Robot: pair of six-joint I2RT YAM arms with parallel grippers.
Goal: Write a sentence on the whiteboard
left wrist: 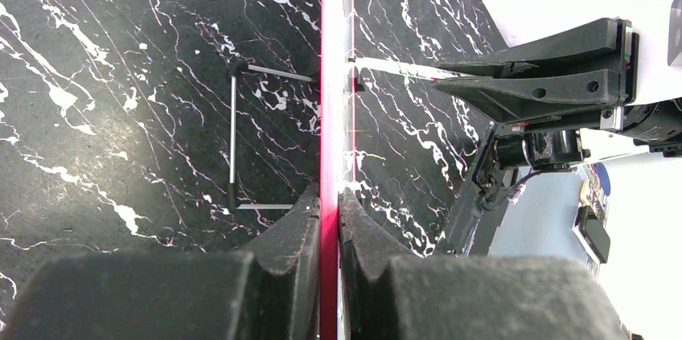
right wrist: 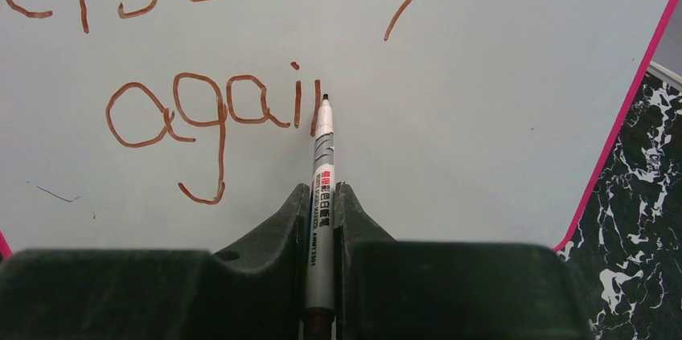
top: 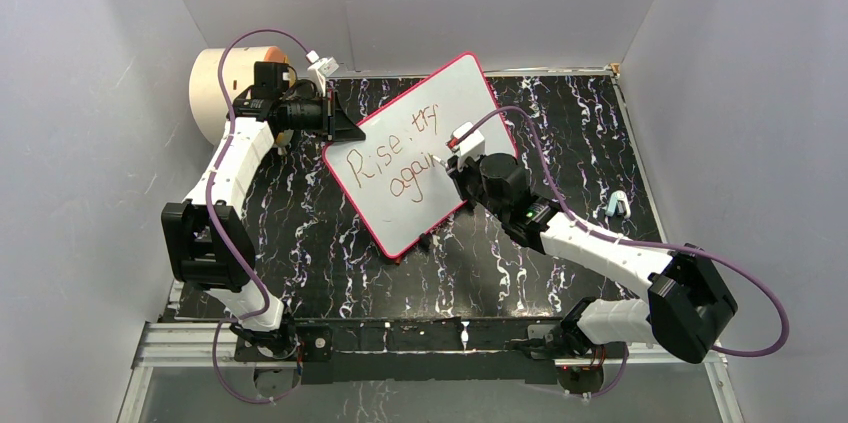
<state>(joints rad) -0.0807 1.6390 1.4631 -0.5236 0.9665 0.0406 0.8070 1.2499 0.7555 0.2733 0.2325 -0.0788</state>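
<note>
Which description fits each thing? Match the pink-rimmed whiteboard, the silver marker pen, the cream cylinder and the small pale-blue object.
Things: 1 white rectangular whiteboard with pink rim; 2 slim silver marker pen; 3 cream cylinder; 4 small pale-blue object.
Descriptions: A on the black marbled table, right side; B rim pinched by the left claw; C far left, by the wall; D gripped in the right claw.
Pairs: 1-B, 2-D, 3-C, 4-A.

The whiteboard (top: 405, 208) sits mid-way across the table (top: 570, 133), with the sentence (top: 390, 171) on its face. The left gripper (top: 352, 127) pinches its edge at 9 o'clock, with a cylinder (top: 213, 93) beyond at 10. The right gripper (right wrist: 322, 192), at 3 o'clock, grips a marker (right wrist: 322, 171), its tip at the lower line's end.
</note>
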